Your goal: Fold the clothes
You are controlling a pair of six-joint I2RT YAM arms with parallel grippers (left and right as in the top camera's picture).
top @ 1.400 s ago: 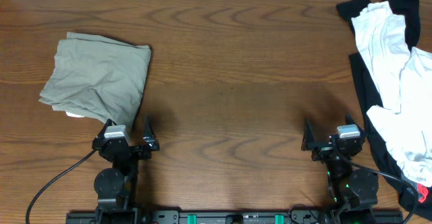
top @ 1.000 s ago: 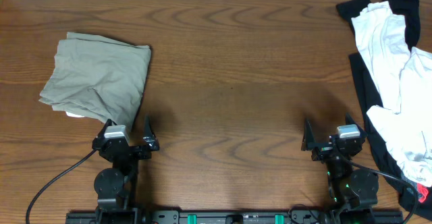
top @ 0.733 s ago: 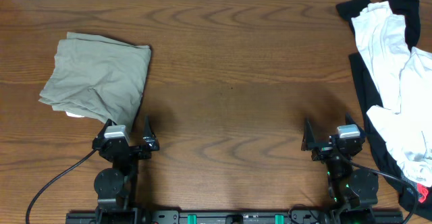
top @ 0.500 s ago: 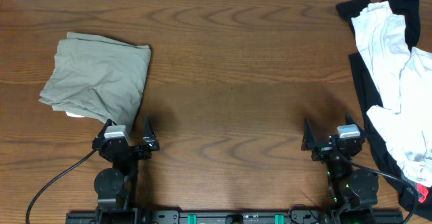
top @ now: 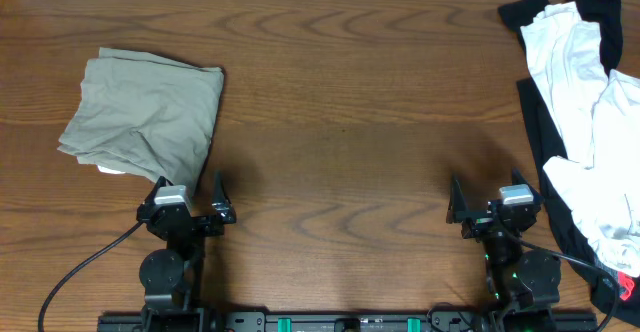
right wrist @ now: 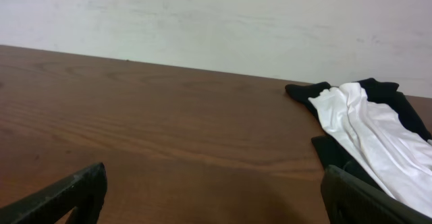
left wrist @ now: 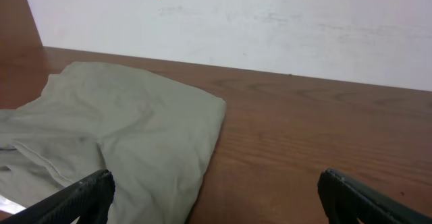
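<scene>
Wooden table (top: 340,122), left fingers (left wrist: 84,196) and right fingers (right wrist: 71,194) raised at its near edge, level, wide apart, empty.

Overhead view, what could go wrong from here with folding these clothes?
The white cloth garment lies tangled over the black garment, so the open right gripper may drag both together. The folded grey-olive garment lies close to the open left gripper; a careless move might rumple it.
</scene>
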